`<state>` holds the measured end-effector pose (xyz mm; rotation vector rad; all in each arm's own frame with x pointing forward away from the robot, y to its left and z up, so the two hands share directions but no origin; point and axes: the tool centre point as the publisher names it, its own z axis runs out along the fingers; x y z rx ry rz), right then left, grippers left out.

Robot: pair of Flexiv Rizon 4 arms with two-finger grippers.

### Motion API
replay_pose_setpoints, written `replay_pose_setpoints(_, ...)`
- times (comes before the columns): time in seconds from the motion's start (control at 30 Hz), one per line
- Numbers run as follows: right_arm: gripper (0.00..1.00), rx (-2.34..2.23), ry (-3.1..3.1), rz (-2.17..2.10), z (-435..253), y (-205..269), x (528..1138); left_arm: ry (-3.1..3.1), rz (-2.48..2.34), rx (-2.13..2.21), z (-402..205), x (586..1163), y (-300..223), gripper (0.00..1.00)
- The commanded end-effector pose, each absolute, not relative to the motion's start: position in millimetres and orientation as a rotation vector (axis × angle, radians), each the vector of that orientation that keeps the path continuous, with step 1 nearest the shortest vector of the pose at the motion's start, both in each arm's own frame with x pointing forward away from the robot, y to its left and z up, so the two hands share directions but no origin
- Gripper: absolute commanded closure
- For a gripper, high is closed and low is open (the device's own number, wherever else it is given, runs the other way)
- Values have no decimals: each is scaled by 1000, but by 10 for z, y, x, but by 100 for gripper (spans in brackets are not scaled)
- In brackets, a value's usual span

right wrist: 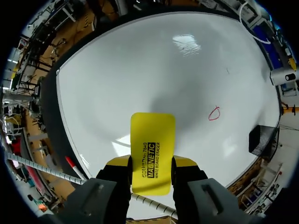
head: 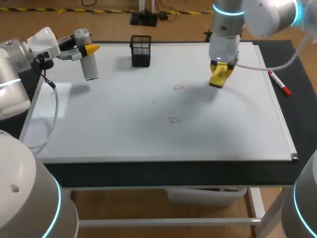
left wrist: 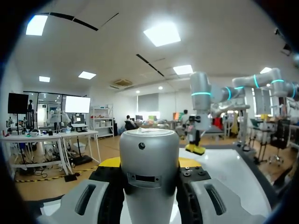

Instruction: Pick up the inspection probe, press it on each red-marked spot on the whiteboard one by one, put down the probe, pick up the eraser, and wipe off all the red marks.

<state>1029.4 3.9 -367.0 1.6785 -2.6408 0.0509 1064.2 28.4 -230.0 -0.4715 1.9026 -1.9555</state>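
Left gripper (left wrist: 149,164) grasps the one inspection probe (head: 89,68); right gripper (right wrist: 152,163) clamps the one eraser (right wrist: 153,140), near two red marks (head: 178,88) on the whiteboard (head: 124,134).

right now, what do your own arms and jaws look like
Both arms are rounded silver-white tubes with glowing cyan rings at the joints. The left arm trails a white coiled cable; the right arm carries a spiral-banded white cable. Each wrist ends in a grey and black body with two jaws tipped bright yellow.
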Motion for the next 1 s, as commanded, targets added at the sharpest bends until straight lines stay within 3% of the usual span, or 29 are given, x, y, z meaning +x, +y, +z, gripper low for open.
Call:
replay_pose_setpoints(0.03,100,1708,-2583,102,-3705,320,10330,1902,-1953,-472,-2290,10636,279,100)
replay_pose_setpoints(0.57,100,2038,-2364,87,-3833,1311,10269,1902,-1953,-472,-2290,10636,279,100)
replay_pose_setpoints(1.0,100,2138,-2279,3,-3976,1612,10258,1902,-1953,-472,-2290,10636,279,100)
